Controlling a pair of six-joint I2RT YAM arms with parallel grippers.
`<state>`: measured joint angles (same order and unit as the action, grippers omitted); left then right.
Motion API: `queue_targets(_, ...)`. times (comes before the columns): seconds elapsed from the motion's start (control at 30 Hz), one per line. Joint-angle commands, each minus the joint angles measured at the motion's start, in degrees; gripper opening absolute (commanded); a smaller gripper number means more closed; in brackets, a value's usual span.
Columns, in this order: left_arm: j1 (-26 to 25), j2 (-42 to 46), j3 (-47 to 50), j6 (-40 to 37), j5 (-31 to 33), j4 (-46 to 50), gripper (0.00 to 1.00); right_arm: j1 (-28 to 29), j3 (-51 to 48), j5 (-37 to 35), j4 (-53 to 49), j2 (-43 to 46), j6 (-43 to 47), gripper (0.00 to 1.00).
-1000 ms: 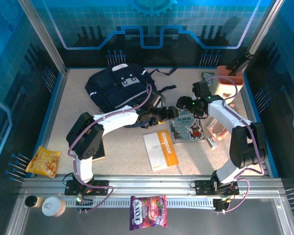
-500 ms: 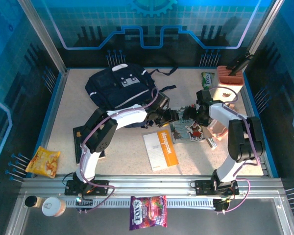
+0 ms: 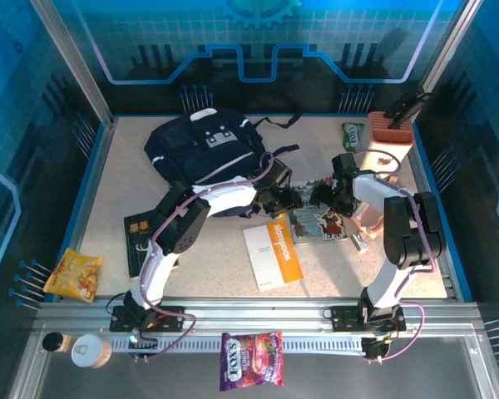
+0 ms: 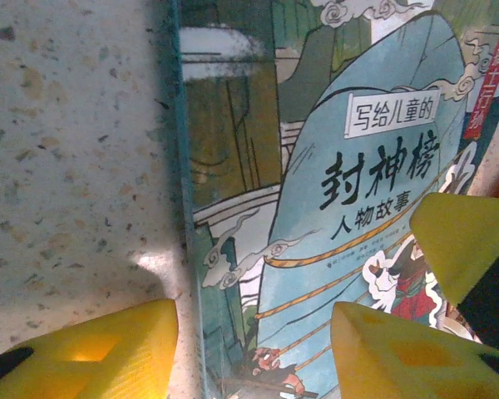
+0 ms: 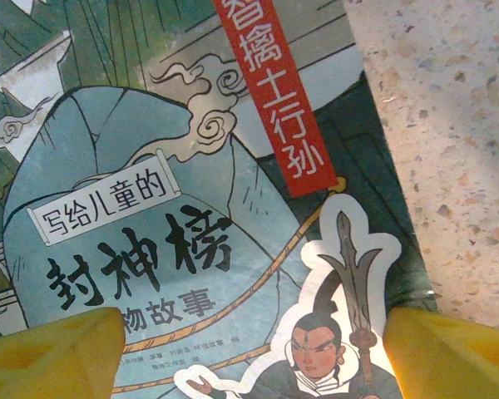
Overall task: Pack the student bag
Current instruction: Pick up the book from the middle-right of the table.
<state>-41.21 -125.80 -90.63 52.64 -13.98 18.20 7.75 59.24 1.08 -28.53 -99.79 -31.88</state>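
Student bag (image 3: 204, 154) lies far-left on the table (image 3: 200, 274); storybook (image 3: 320, 218) lies flat just right of it; left gripper (image 4: 245, 349) stands part-open astride one book edge; right gripper (image 5: 249, 357) stands wide; both are empty; lifting an edge before pinching seems wisest.

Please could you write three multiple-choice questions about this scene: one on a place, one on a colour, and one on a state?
1. The large navy fabric backpack lies:
A. on the speckled beige table, in its far left part
B. hung on the back wall
C. beyond the near edge

2. The upright banner on the illustrated teal book cover is:
A. green
B. red
C. purple

3. The right gripper has its jaws:
A. open over that cover
B. shut on a pen
C. shut on a strap

Answers:
1 A, the top view shows it lying flat there.
2 B, the right wrist view shows it red with white characters.
3 A, both yellow fingers stand wide apart above the cover.
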Motion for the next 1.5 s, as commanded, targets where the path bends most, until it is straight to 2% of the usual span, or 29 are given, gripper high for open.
queue_targets(0.0,-0.4,-1.3,-2.2,1.3,-2.3,1.1,0.54,-1.0,-0.6,1.7,-0.5,-2.6,-0.4,0.83)
queue_targets(0.27,-0.3,-2.1,-2.4,2.6,-6.7,-3.3,0.54,-0.9,-1.4,2.1,-0.6,-2.2,-1.2,0.83)
queue_targets(0.5,-0.3,0.9,-0.2,1.5,-7.9,-7.9,0.39,-1.1,-1.7,0.8,-0.8,-1.9,-2.8,0.82)
queue_targets(0.73,-0.3,0.9,0.5,2.8,-8.0,-10.4,0.31,-1.0,-2.1,0.6,-0.4,-1.6,-4.0,0.81)
queue_targets(0.93,-0.3,0.0,-0.3,3.3,-8.8,-10.5,0.17,-1.2,-3.0,2.4,1.0,-0.6,-4.3,0.81)
queue_targets(1.1,0.1,1.9,0.0,2.0,-7.9,-10.0,0.00,-1.7,-3.5,3.6,1.7,1.3,-4.6,0.81)
queue_targets(1.33,2.3,9.6,3.9,-0.7,-6.1,-10.3,0.00,-3.0,-5.7,7.1,5.4,10.3,-5.7,0.81)
queue_targets(1.47,4.8,16.8,8.6,-1.1,-4.8,-11.6,0.00,-3.1,-8.1,13.2,10.3,17.3,-8.4,0.82)
